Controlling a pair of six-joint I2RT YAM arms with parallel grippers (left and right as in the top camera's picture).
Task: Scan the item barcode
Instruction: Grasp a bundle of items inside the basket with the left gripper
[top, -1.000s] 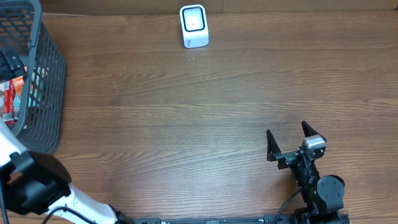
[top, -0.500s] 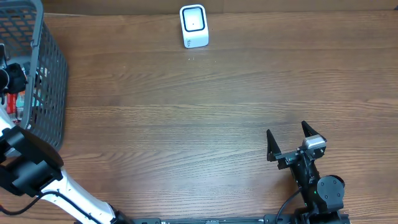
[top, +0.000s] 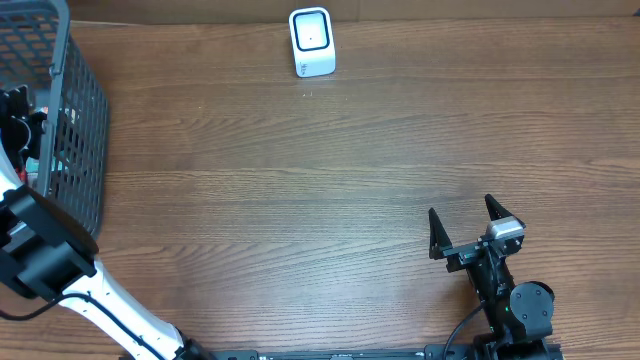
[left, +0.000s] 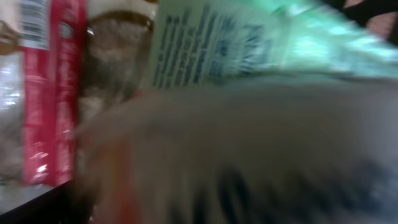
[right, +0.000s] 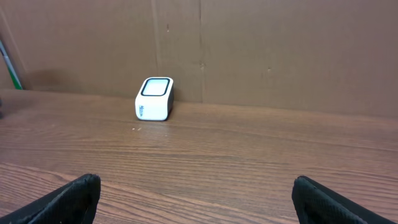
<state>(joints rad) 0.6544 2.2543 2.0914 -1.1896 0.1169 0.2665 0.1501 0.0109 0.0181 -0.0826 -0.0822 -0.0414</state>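
My left gripper (top: 18, 108) reaches down inside the grey wire basket (top: 80, 130) at the table's left edge, its jaws spread wide. Its wrist view is blurred and only one of its fingers shows there. That view holds a red and white packet (left: 53, 93), a green and white packet (left: 249, 37), and a smeared pale item (left: 249, 155) very close to the lens. A barcode can be made out on the red and white packet. The white scanner (top: 311, 42) (right: 154, 98) stands at the back of the table. My right gripper (top: 465, 222) (right: 194, 186) rests open and empty near the front right.
A brown cardboard wall (right: 280, 50) closes the back of the wooden table (top: 300, 200). The left arm's white link (top: 110, 310) crosses the front left corner. The basket's wall rises well above the tabletop.
The left arm has moved further down into the basket, and the packets now fill its wrist view. The right arm has not moved.
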